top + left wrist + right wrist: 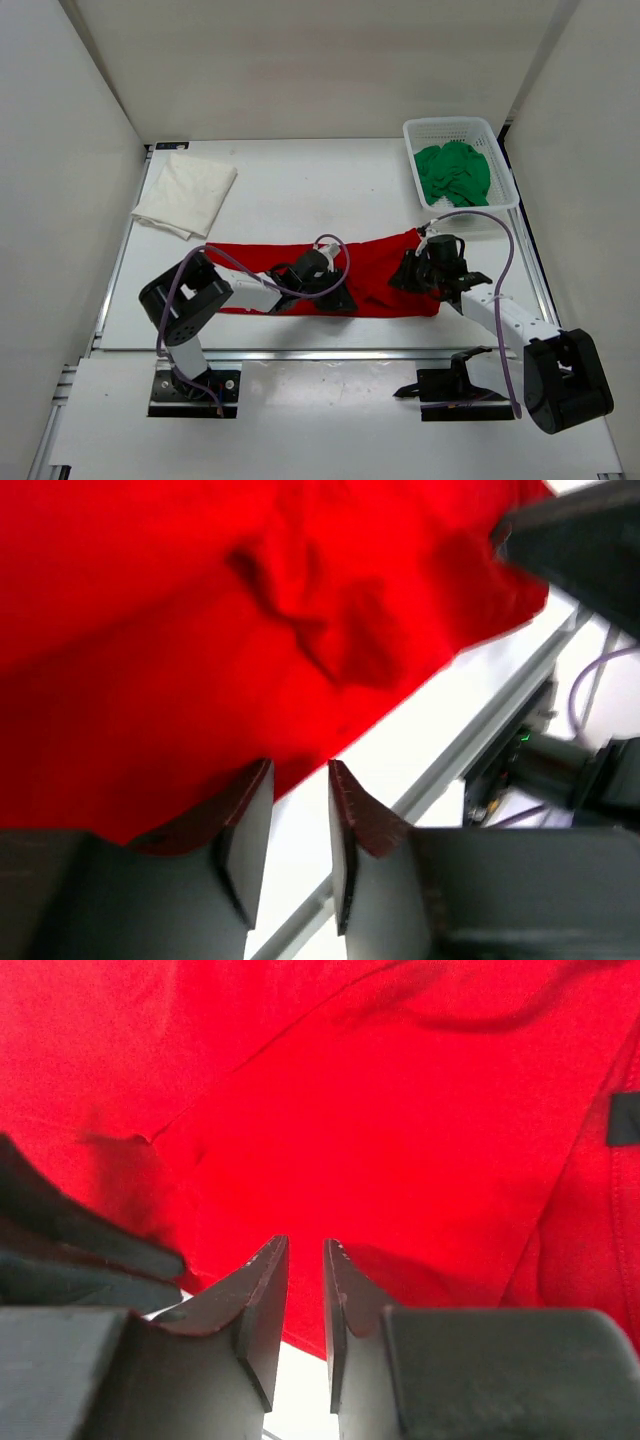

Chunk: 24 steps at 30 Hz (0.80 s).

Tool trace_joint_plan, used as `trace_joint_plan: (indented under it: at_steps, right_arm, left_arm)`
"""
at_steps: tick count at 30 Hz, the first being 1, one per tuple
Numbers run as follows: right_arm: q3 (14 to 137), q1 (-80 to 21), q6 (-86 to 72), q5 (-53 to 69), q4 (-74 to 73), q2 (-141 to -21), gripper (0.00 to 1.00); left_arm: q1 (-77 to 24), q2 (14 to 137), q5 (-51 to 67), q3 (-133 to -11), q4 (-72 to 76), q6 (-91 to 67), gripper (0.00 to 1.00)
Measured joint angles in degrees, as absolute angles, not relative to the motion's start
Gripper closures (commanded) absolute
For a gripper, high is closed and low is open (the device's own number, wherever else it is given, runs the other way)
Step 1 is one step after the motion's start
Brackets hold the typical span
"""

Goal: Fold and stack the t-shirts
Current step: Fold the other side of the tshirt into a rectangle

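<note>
Left pincer (300,770), right pincer (305,1245) ajar, empty; I am folding red t-shirt (380,262); white t-shirt (185,193) done, green t-shirt (453,172) pending.

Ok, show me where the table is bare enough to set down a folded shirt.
Free: the far middle, between the white t-shirt and the basket, beyond the red t-shirt. Crowded: the near middle, where the red t-shirt lies spread.
</note>
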<state>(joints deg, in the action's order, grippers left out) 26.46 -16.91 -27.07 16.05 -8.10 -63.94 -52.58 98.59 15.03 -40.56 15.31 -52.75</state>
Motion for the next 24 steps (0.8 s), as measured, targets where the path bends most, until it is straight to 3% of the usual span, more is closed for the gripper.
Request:
trace_joint_plan:
  at_steps: [7, 15, 24]
  right_arm:
    - [24.14, -17.61, -26.94, 17.02, -6.31, -63.88, 0.8]
    - [22.48, -17.96, -26.94, 17.52, -5.21, -62.52, 0.79]
    - [20.97, -15.14, -26.74, 15.25, -5.67, -60.93, 0.79]
  left_arm:
    - [-52.1, 103.59, 13.82, -44.07, 19.79, -57.74, 0.53]
    - [-52.25, 105.01, 12.93, -45.41, 20.75, -60.8, 0.58]
    - [-46.37, 97.19, 14.44, -37.54, 16.95, -57.17, 0.53]
